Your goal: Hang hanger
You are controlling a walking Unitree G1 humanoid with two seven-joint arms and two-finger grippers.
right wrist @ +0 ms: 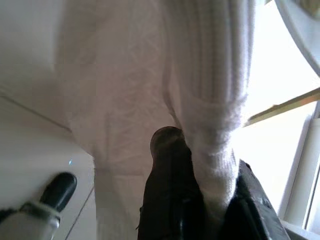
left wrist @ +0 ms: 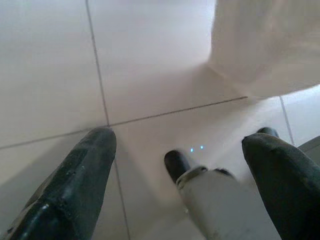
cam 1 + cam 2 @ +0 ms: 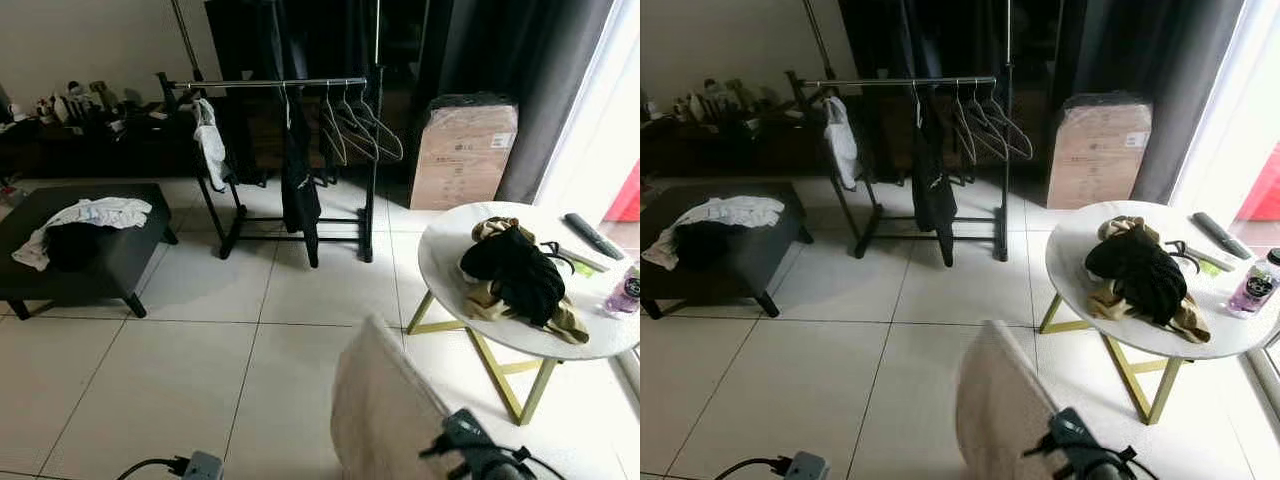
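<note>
Nearest the camera hangs a cream-white knitted garment (image 3: 380, 410), soft and ribbed, draped from the right tool (image 1: 200, 200), whose two black fingers are pinched on a thick fold of the knit. No hanger frame is visible inside the fabric, so I cannot tell whether one is there. The cloth looks light and floppy; it will likely sag and swing as the robot walks, and a grip on cloth alone could slip. A hold on a stiff hanger neck, if there is one, would be firmer.

The left tool (image 2: 180, 170) hangs low over the pale tiled floor (image 3: 200, 350), its fingers spread wide and holding nothing.

The black metal clothes rack (image 3: 290, 160) stands well apart, across the floor, carrying a dark garment and several empty wire hangers (image 3: 350, 125). Beside the robot on its right is a round white worktop (image 3: 450, 290) piled with dark and tan clothes (image 3: 515, 275).
</note>
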